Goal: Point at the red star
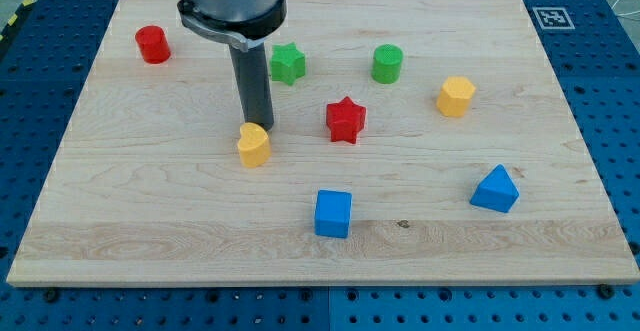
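The red star (346, 120) lies near the middle of the wooden board (130, 211). My tip (257, 126) is to the star's left, about a block's width and a half away, and sits right at the top edge of a yellow heart-shaped block (254, 145). The dark rod rises from the tip toward the view's top, under the arm's round head.
A green star (288, 63) and a green cylinder (387, 63) lie above the red star. A red cylinder (153, 44) is at the top left. A yellow hexagon (455, 96) is at the right. A blue cube (333, 213) and a blue triangular block (496, 189) lie near the bottom.
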### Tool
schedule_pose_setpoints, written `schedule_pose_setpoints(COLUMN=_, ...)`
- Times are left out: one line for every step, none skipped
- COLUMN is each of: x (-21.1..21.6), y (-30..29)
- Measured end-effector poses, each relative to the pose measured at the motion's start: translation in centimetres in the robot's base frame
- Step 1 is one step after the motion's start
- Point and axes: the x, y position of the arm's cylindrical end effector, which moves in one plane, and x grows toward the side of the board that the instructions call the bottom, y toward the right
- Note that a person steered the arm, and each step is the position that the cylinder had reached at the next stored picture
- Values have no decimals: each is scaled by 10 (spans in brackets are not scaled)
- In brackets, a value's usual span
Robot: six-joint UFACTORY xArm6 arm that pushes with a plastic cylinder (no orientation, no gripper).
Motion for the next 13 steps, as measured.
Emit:
schedule_pose_setpoints(x=9, y=5)
schedule_pose_setpoints(x=18, y=16)
schedule_pose_setpoints(x=22, y=34)
schedule_pose_setpoints(x=23, y=48)
schedule_pose_setpoints(x=34, y=52)
schedule_pose_setpoints(x=48, y=65)
schedule_pose_setpoints(x=51, y=97)
schedule_pose_setpoints(x=51, y=117)
schedule_pose_setpoints(x=51, y=120)
schedule_pose_setpoints(x=51, y=120)
schedule_pose_setpoints(x=51, y=125)
schedule_pose_setpoints(x=51, y=133)
schedule_pose_setpoints(x=49, y=141)
